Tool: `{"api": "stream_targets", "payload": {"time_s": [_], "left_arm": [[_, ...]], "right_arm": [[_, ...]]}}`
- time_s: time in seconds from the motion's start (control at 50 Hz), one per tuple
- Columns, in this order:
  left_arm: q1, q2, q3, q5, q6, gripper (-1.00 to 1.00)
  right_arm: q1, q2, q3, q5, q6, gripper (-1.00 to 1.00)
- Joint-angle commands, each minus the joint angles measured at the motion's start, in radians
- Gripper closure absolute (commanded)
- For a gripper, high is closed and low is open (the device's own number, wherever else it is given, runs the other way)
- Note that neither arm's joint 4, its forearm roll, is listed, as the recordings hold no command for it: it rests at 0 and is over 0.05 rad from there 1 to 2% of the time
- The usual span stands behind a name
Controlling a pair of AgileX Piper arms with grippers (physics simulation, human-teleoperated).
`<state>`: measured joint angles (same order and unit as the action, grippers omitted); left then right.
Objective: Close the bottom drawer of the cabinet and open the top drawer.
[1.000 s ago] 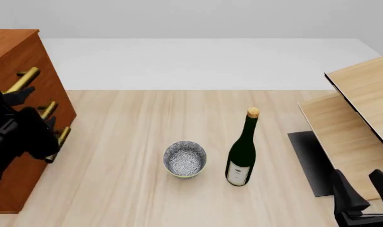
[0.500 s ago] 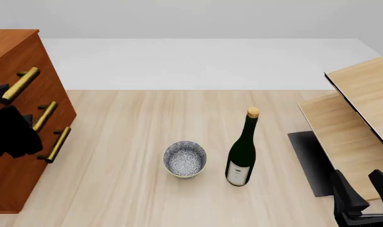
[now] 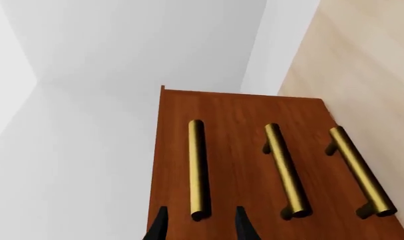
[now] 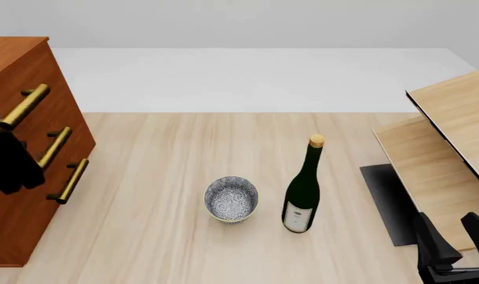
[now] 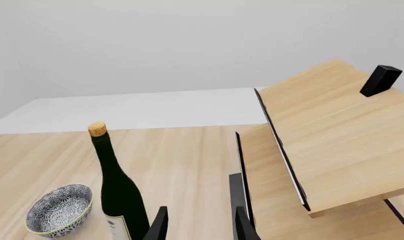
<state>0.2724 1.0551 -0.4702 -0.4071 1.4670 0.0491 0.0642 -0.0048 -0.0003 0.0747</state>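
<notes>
Reddish-brown wood fills my left side: the cabinet (image 4: 18, 195) stands at the table's (image 4: 160, 236) left edge with three drawers, each carrying one brass bar, three bars in all, lying parallel. All three fronts sit flush, top drawer (image 3: 182, 165) and bottom drawer (image 3: 328, 180) alike. My left gripper (image 3: 198, 227) is parted, fingertips straddling the near end of the top drawer's handle (image 3: 198, 170) without touching. My right gripper (image 5: 199, 225) hangs open, holding nothing. One patterned bowl (image 4: 231, 199) and one wine bottle (image 4: 302, 189), upright, stand mid-table.
</notes>
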Motion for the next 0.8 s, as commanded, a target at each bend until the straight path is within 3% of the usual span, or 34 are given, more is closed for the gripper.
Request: {"api": "stream_targets", "payload": {"time_s": [0.02, 0.78, 0.8], "left_arm": [[0.029, 0.040, -0.022, -0.024, 0.010, -1.00], [0.040, 0.133, -0.075, -0.051, -0.005, -1.00], [0.038, 0.133, -0.076, -0.051, -0.006, 1.00]], "right_arm": [[0.000, -0.001, 0.001, 0.000, -0.001, -1.00], [-0.005, 0.005, 0.001, -0.008, -0.002, -1.00], [-0.005, 0.005, 0.001, -0.008, -0.002, -1.00]]}}
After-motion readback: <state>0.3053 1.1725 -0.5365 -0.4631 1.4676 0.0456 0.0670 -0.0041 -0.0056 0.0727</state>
